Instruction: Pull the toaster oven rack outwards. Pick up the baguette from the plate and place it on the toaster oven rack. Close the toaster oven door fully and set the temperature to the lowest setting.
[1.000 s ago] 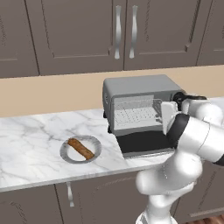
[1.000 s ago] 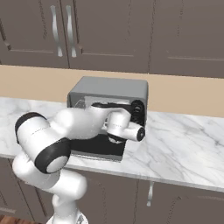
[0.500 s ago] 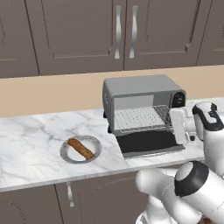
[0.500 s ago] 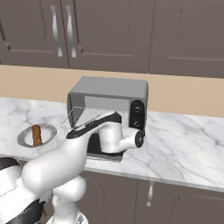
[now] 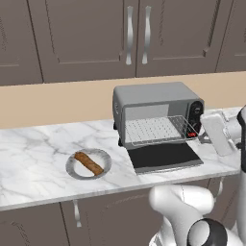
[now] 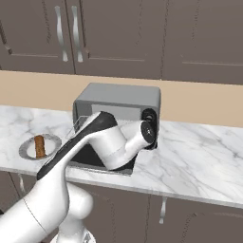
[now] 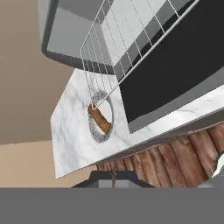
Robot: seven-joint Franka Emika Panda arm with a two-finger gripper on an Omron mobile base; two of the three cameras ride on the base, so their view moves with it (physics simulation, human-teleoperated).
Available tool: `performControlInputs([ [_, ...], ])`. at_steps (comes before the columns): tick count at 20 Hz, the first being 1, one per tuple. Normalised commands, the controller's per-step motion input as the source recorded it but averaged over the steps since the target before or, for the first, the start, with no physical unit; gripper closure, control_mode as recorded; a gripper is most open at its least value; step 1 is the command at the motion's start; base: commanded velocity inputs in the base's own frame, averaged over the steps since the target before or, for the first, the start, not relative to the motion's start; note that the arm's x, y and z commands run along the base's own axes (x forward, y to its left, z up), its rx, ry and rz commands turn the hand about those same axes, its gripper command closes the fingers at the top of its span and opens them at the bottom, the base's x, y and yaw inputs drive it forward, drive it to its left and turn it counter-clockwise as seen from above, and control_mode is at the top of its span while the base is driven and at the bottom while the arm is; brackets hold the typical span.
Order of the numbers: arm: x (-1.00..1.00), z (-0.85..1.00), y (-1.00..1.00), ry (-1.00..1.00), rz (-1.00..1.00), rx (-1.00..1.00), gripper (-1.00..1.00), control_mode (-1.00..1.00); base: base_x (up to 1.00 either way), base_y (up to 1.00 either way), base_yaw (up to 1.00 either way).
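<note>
marble desk (image 5: 33, 158) under brown cabinets: at left the plate (image 5: 72, 169) with the bread (image 5: 89, 163) lying across it — to its right the toaster oven (image 5: 156, 103), its door (image 5: 166, 156) dropped flat and the wire rack (image 5: 156, 130) pulled partway out. rightmost, beside the knobs, the tool (image 5: 204, 137) — its tips pressed together, nothing held.

You had a grey toaster oven (image 5: 156, 103) with a black knob panel (image 5: 194, 117), silver wire rack (image 5: 156, 130), near-black door glass (image 5: 164, 156). Brown baguette (image 5: 89, 163) sat on a speckled grey plate (image 5: 75, 169). Counter (image 5: 33, 158) was white marble, grey-veined; cabinets (image 5: 86, 36) dark taupe.
</note>
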Motion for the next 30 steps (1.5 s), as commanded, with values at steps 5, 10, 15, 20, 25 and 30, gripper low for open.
performControlInputs([
  [5,-0.32,0.42,0.78,-0.07,0.31,-0.37,1.00,-1.00,0.00,0.00,0.00],
  [10,-0.10,0.08,0.41,-0.09,0.29,-0.08,1.00,-1.00,0.00,0.00,0.00],
  [15,-0.02,0.00,0.28,-0.10,0.31,0.00,1.00,-1.00,0.00,0.00,0.00],
  [20,0.07,0.00,0.44,-0.02,0.24,-0.02,1.00,-1.00,0.00,0.00,0.00],
  [25,0.09,0.00,0.94,0.00,0.05,-0.21,1.00,-1.00,0.00,0.00,0.00],
  [30,0.40,-0.37,0.69,-0.10,-0.03,-0.05,1.00,-1.00,0.00,0.00,0.00],
])
